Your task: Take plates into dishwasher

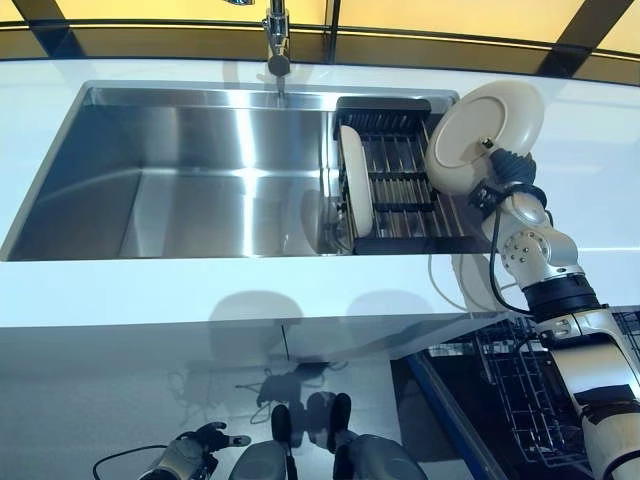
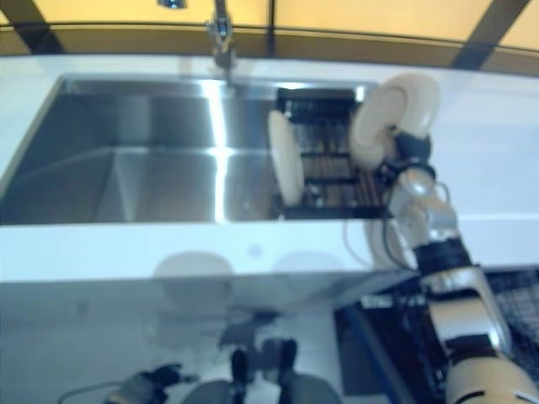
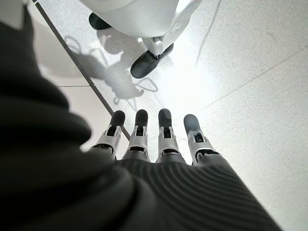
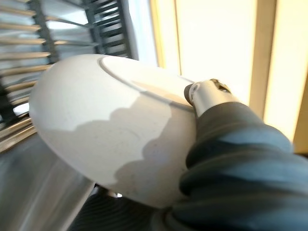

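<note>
My right hand (image 1: 503, 176) is shut on a cream plate (image 1: 482, 136), which it holds tilted above the right end of the black drying rack (image 1: 400, 180) in the steel sink (image 1: 180, 180). In the right wrist view the plate (image 4: 106, 125) fills the middle, with my thumb (image 4: 207, 94) pinching its rim. A second cream plate (image 1: 356, 180) stands on edge in the rack's left slots. My left hand (image 1: 190, 455) hangs low by the floor with its fingers (image 3: 139, 134) straight and nothing in them.
A faucet (image 1: 277, 40) rises behind the sink. White counter (image 1: 200, 295) surrounds the sink. The open dishwasher's wire basket (image 1: 525, 385) shows at the lower right, below the counter edge.
</note>
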